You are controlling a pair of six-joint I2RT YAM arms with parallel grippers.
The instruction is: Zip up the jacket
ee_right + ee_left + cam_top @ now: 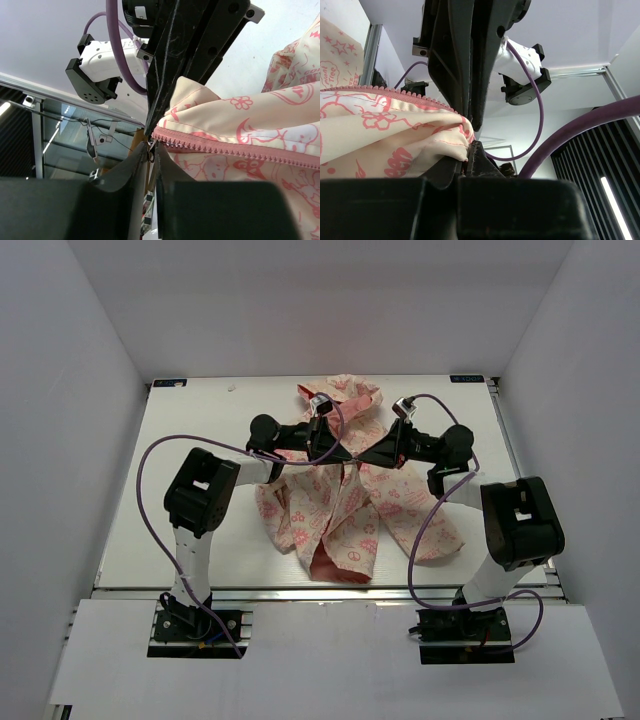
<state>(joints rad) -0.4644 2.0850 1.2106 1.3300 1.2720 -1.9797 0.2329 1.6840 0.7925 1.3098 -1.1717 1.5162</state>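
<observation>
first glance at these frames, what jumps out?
The jacket, cream with pink print, lies in the middle of the top view, its front parted at the hem with pink lining showing. Both arms meet nose to nose over its upper front. The left tool is clamped on a fabric edge beside the pink zipper teeth, and the right tool is closing on the metal zipper pull.

Quick headcount from us
We count one jacket (340, 505), two arms (200, 502) (518, 522), two grippers (338, 454) (368, 458), two purple cables (140, 502) (415, 540), one table (150, 540).
</observation>
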